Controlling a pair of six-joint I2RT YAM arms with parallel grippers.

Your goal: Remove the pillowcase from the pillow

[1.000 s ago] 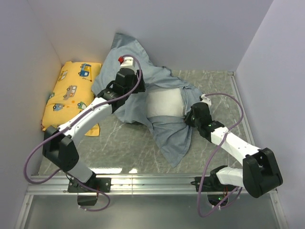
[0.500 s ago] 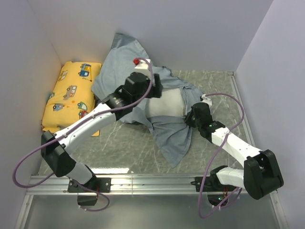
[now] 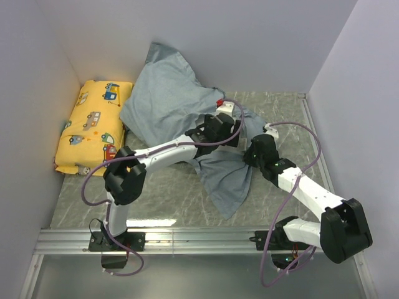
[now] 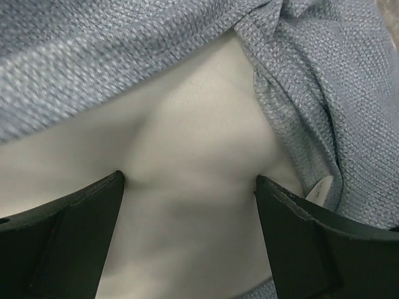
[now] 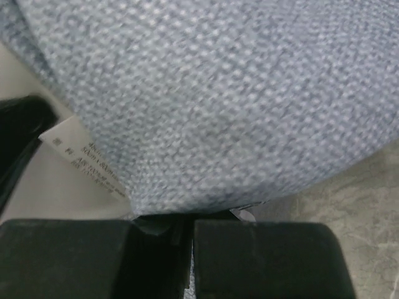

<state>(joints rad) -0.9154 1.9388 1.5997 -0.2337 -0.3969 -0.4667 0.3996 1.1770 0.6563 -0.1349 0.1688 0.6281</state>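
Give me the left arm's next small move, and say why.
Probably close the left gripper on the pillow. Its open jaws straddle the bare white bulge showing at the pillowcase opening, and the right gripper is shut on the pillowcase edge, so the two arms could then pull apart.

top view looks down from behind; both wrist views press close to the pillowcase (image 3: 163, 99) all three share
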